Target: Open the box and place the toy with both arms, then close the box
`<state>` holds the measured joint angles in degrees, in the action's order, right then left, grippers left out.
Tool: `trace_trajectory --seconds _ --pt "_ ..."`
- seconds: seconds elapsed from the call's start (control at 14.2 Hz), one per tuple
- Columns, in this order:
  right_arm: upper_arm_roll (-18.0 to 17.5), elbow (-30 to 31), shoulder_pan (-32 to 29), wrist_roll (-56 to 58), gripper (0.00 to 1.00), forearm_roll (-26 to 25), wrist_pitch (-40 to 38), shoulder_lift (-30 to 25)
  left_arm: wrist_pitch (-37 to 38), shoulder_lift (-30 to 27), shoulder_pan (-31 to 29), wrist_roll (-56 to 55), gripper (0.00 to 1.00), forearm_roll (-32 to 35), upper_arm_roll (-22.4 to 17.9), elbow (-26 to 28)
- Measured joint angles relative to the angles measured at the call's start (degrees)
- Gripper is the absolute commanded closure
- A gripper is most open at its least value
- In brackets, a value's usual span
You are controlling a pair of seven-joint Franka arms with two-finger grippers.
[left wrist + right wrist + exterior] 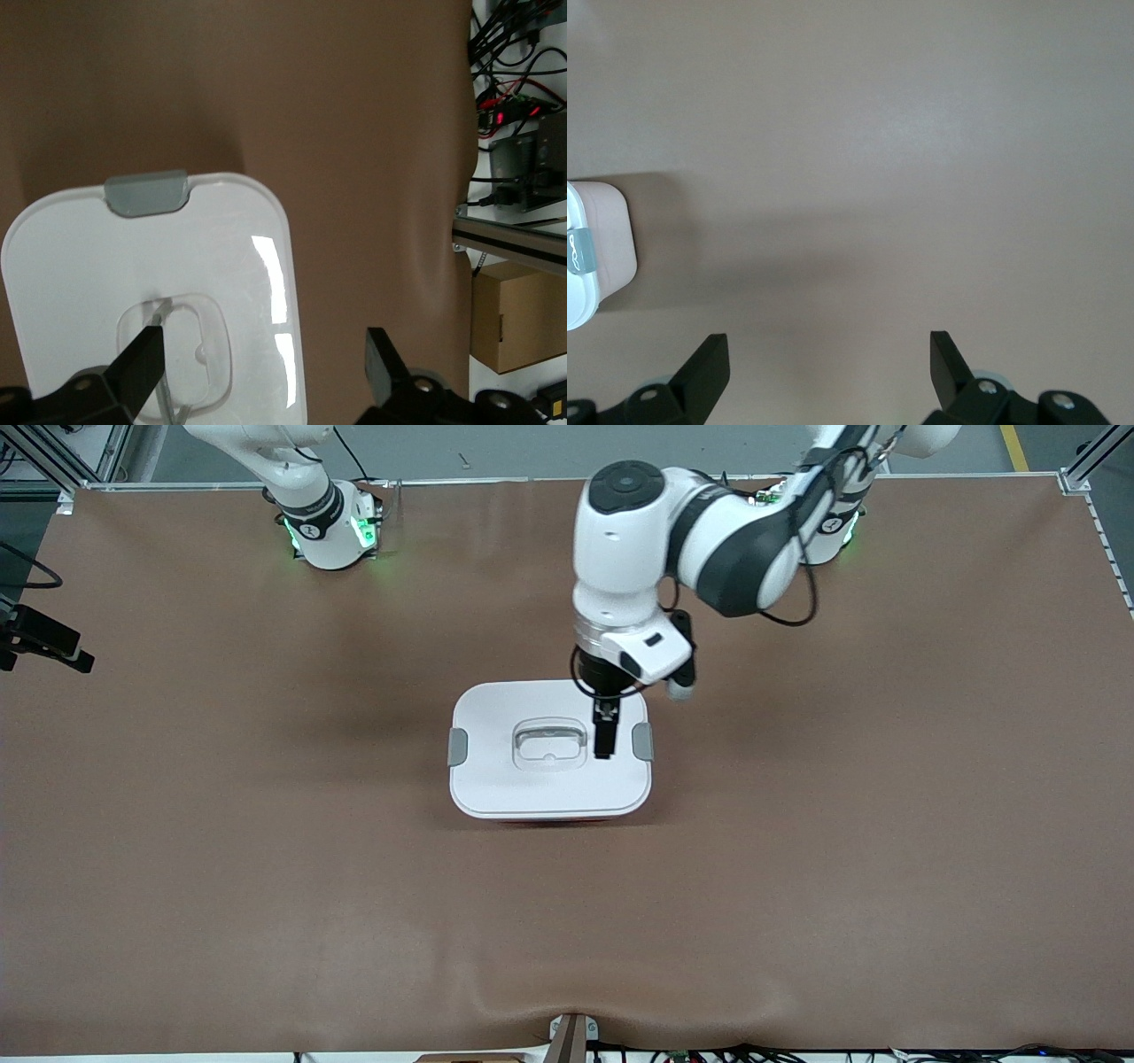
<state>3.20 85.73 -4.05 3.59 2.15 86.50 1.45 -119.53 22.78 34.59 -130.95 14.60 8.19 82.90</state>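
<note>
Left hand [261,367] gapes empty over the closed box [549,779]; right hand [828,367] open above bare table [904,133].

I see a plain brown table [266,850] with no pattern on it. On it the box [496,779] shows a white lid [496,717], a grey clip [457,747] at each side and a clear handle [549,744] in the lid's middle; a thin strip of red-pink peeks out just under the lid's edge. Over the lid my left gripper [604,740] is black, on a white arm with black joints. My right gripper [824,363] is black too. Both bases glow green.
</note>
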Motion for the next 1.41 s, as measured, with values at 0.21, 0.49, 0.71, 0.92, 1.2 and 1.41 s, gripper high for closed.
trace_trajectory --seconds 0.21,0.49,0.71,0.92,1.2,1.41 --pt "0.00 0.00 0.00 0.00 0.00 0.00 0.00 0.00 2.56 -1.24 -4.54 11.07 0.00 -1.75 -0.03 -0.01" --pt "-0.10 0.00 0.01 0.00 0.00 0.02 0.00 0.02 5.56 -2.31 -10.23 25.74 0.00 -3.66 -0.07 -0.02" --pt "-0.17 0.00 0.01 0.00 0.00 0.02 0.00 0.03 7.56 -3.07 -13.07 36.21 0.00 -3.73 -0.07 -0.02" --pt "-0.23 0.00 0.04 0.00 0.00 0.03 0.00 0.16 9.83 -3.38 -15.02 45.45 0.00 -3.74 -0.21 -0.03" --pt "-0.34 0.00 0.17 0.00 0.00 0.04 0.00 0.47 9.99 -4.69 -20.77 59.27 0.00 -3.78 -0.17 -0.09" --pt "-0.38 0.00 0.30 0.00 0.00 0.04 -0.07 0.49 12.03 -6.36 -25.67 67.34 0.00 -4.69 1.26 -0.11"
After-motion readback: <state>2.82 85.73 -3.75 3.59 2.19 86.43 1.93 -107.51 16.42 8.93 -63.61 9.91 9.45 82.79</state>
